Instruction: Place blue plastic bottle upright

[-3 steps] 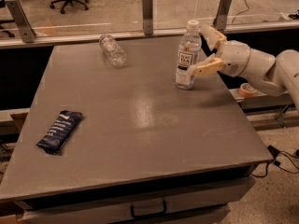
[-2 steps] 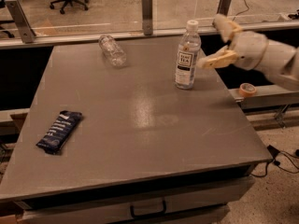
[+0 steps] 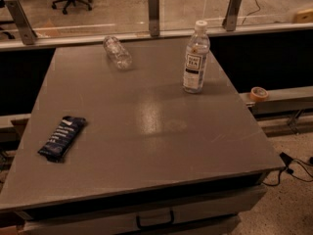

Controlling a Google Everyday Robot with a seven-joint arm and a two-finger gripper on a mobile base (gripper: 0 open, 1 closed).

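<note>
The blue plastic bottle (image 3: 196, 58) stands upright on the grey desk (image 3: 146, 175), in the upper right of the frame, its white cap (image 3: 201, 25) on top. The pincer is almost wholly outside the frame; its state cannot be told.

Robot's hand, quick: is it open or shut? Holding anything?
Hand: almost wholly out of the camera view, so open or shut cannot be told. The blue plastic bottle stands upright on the table with nothing holding it.

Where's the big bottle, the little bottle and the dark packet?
big bottle (image 3: 193, 65): camera view, on its label.
little bottle (image 3: 118, 54): camera view, middle of its body.
packet (image 3: 62, 137): camera view, middle of the wrapper.
gripper: camera view, a fingertip at the upper right edge.
</note>
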